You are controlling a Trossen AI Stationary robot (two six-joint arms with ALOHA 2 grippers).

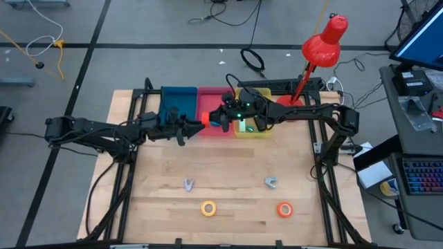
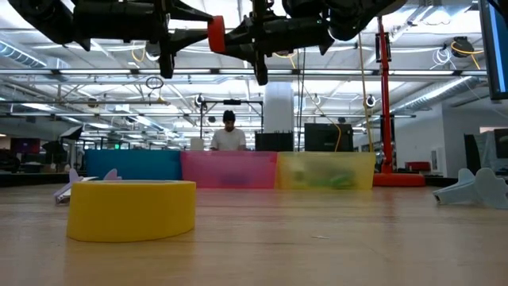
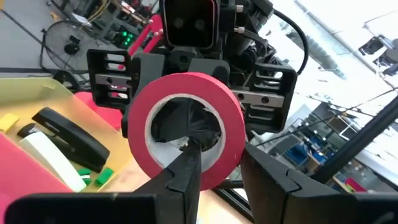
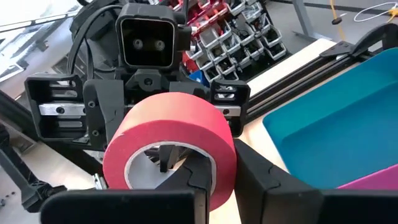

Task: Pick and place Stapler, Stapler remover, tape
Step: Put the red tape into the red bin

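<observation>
A red tape roll [image 1: 197,126] hangs in the air by the front of the pink bin [image 1: 214,102], between my two grippers. My left gripper [image 1: 188,128] reaches in from the table's left and my right gripper [image 1: 212,119] from the right; only the right is shut on the roll. A yellow tape roll [image 1: 208,207] and an orange-red tape roll [image 1: 284,209] lie flat near the table's front edge. Two silvery stapler removers [image 1: 188,184] [image 1: 270,182] lie on the wood behind them. A black and white stapler [image 3: 62,138] lies in the yellow bin [image 1: 255,129]. My left gripper [image 3: 224,163] has one finger [image 3: 186,163] inside the roll's core hole and one outside, not yet pinching the ring's wall [image 3: 219,155]. It comes level from the table's left. The roll stands on edge, lifted clear. My right gripper [image 4: 224,167] grips the opposite face of the same roll. One finger [image 4: 198,177] is in the core hole and one outside, with the ring's wall [image 4: 221,163] between them. It comes level from the table's right.
A blue bin [image 1: 178,104], the pink bin and the yellow bin stand in a row at the table's far edge. A red lamp [image 1: 324,43] rises at the far right corner. A person [image 2: 228,137] sits in the room beyond the bins.
</observation>
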